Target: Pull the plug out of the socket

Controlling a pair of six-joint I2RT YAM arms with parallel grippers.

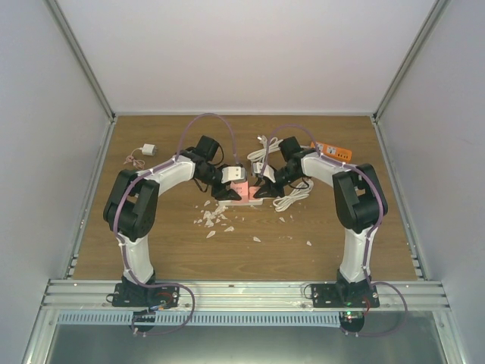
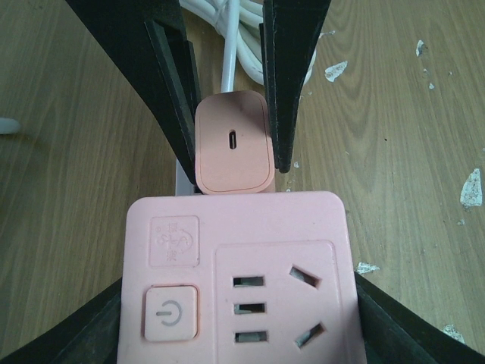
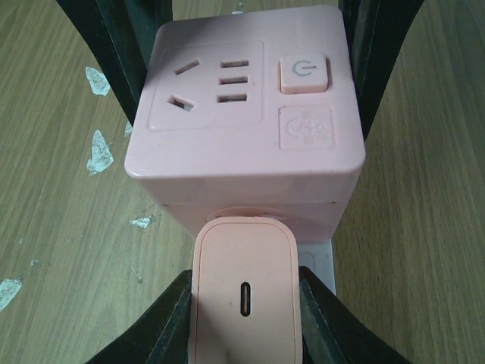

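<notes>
A pink cube socket point(image 1: 241, 192) sits at the table's middle. In the left wrist view the socket point(image 2: 235, 280) fills the bottom, and my left gripper point(image 2: 239, 311) is shut on its two sides. A pink plug point(image 2: 233, 144) sticks out of the socket's far side. The right arm's black fingers point(image 2: 292, 83) flank it. In the right wrist view the plug point(image 3: 244, 296) lies between my right gripper point(image 3: 244, 322), which is shut on it. The plug's front end touches the socket point(image 3: 242, 98). The pins are hidden.
A coiled white cable point(image 1: 292, 199) lies behind the right gripper. An orange device point(image 1: 333, 150) lies at the back right and a small white charger point(image 1: 148, 149) at the back left. White flakes point(image 1: 216, 220) are scattered in front of the socket.
</notes>
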